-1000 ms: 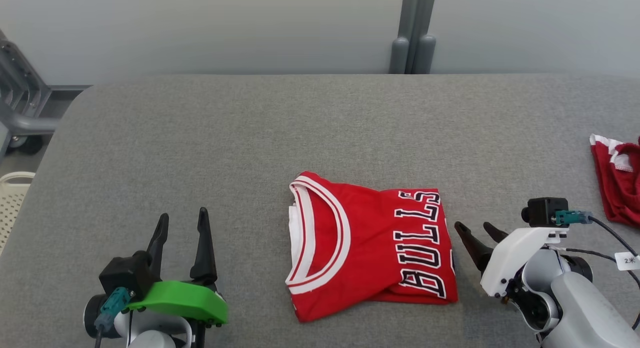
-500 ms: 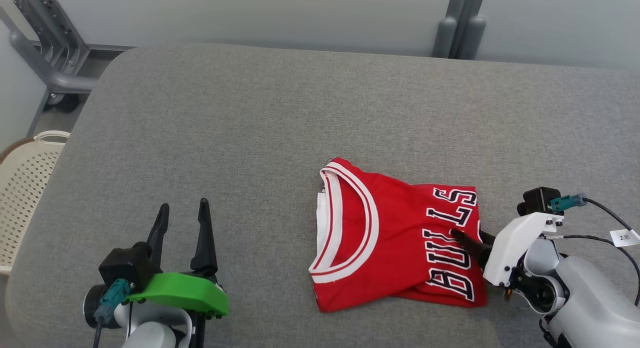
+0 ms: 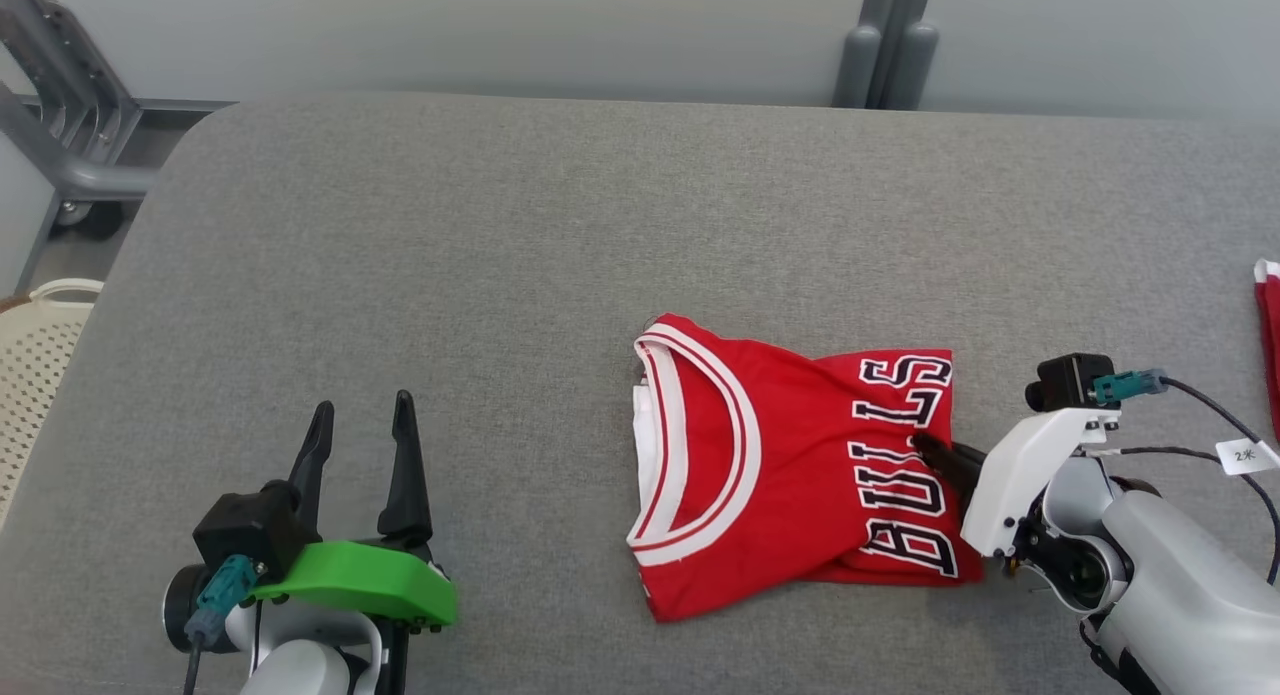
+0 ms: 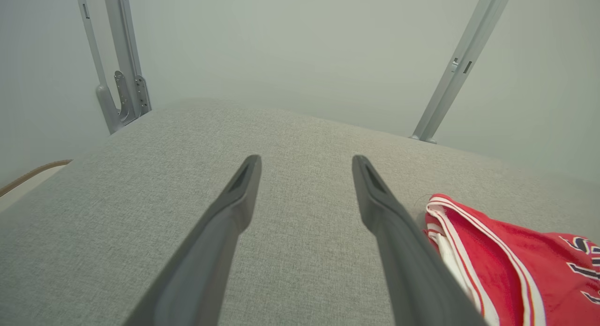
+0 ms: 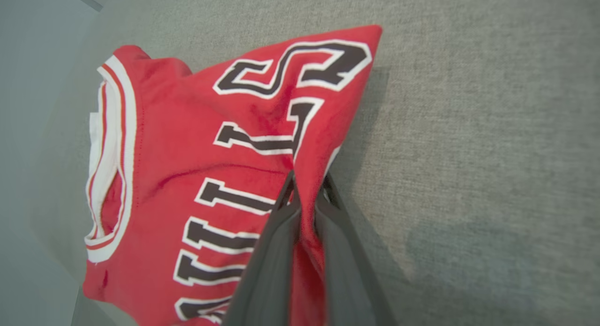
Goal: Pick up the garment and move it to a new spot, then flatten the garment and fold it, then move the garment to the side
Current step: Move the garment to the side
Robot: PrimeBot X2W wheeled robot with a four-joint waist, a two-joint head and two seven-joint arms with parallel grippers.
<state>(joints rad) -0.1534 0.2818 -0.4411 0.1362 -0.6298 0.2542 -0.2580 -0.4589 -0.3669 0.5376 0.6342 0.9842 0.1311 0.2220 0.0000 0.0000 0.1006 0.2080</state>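
Garment (image 3: pixel 790 475) lay folded into a rough square on the grey bench (image 3: pixel 500 275) in the head view, right of the middle and toward the near edge. Its red front faced up, with the white-trimmed collar (image 3: pixel 700 455) to the left and the black lettering (image 3: pixel 905 465) along the right side. The right gripper (image 3: pixel 925 443) reached in from the lower right. Its dark fingers lay on the garment's right edge by the lettering, too close together to tell apart from there. The left gripper (image 3: pixel 362 403) was at the lower left, well apart from the garment, fingers spread and holding nothing. A pale basket (image 3: pixel 35 335) stood off the bench's left end with a metal frame (image 3: pixel 60 125) behind it. A strip of another red cloth (image 3: pixel 1268 345) showed at the right margin.

In the left wrist view the left gripper (image 4: pixel 307 161) had its two fingers wide apart over bare bench (image 4: pixel 164 199). The garment's (image 4: pixel 515 265) collar end showed past the right finger, low right.

In the right wrist view the right gripper (image 5: pixel 309 180) was closed on the garment (image 5: pixel 187 152). A ridge of red cloth at the right edge ran up between the two fingers and was pinched there. That edge was raised enough to cast a shadow on the bench (image 5: pixel 468 129), and the rest of the garment spread to the left.
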